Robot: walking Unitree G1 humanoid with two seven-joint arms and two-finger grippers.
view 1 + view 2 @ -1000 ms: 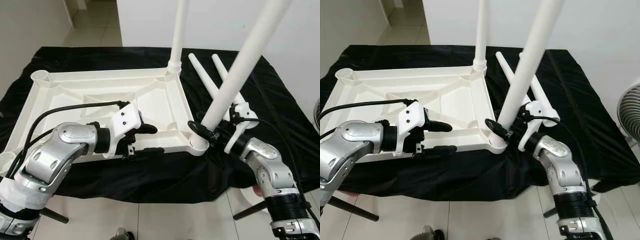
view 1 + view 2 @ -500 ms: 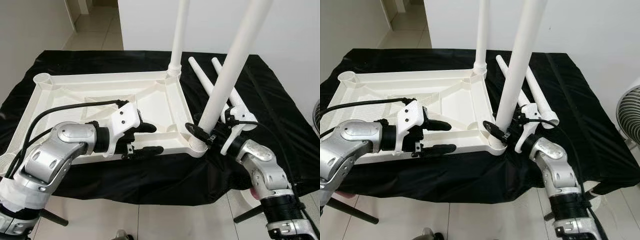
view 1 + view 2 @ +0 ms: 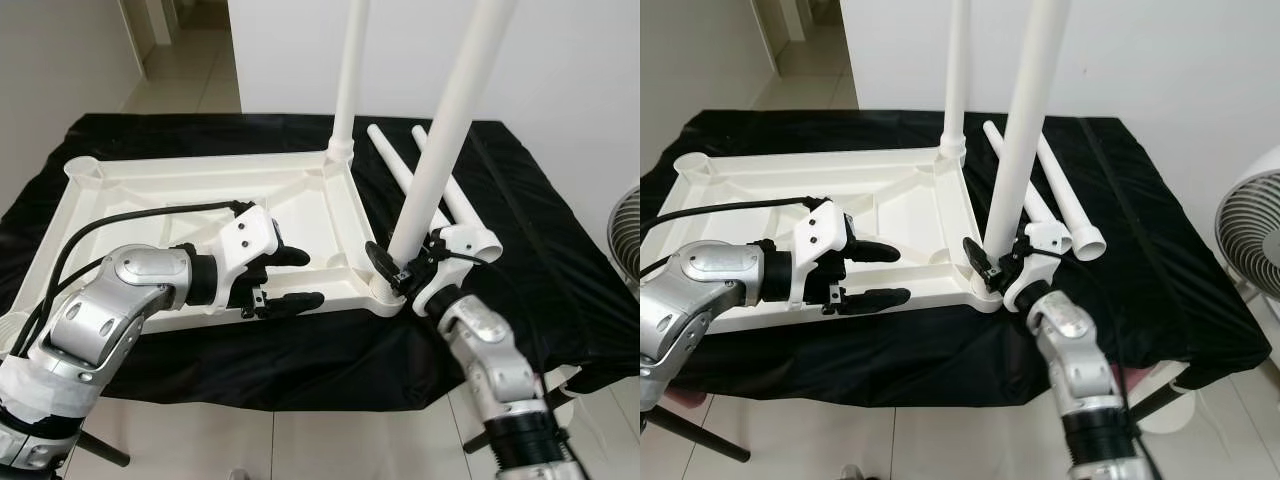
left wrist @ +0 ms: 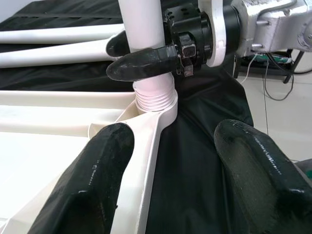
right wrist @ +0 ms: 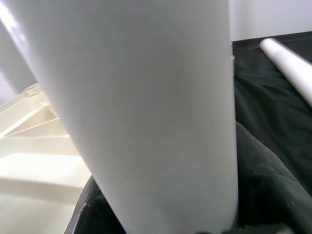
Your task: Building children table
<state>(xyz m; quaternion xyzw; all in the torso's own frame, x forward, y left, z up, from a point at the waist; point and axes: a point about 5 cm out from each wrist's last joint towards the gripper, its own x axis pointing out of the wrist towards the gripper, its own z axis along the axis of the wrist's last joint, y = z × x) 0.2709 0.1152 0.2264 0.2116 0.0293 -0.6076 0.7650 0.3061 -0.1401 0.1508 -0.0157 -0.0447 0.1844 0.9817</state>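
Note:
The white table top (image 3: 200,190) lies upside down on a black cloth. One white leg (image 3: 350,70) stands upright in its far right corner. A second leg (image 3: 450,120) stands nearly upright in the near right corner socket (image 4: 155,95), and my right gripper (image 3: 400,270) is shut on it just above its threaded base. My left gripper (image 3: 295,278) is open, hovering above the table top's near rim. Two loose legs (image 3: 1068,195) lie on the cloth to the right.
The black cloth (image 3: 540,210) covers a low surface whose front edge runs just below the table top. A white fan (image 3: 1250,230) stands at the far right. Tiled floor (image 3: 940,440) lies in front, and a white wall rises behind.
The leg in my right gripper has swung from a rightward lean to nearly upright, and the right arm has drawn in toward the corner. My left gripper has stayed above the rim.

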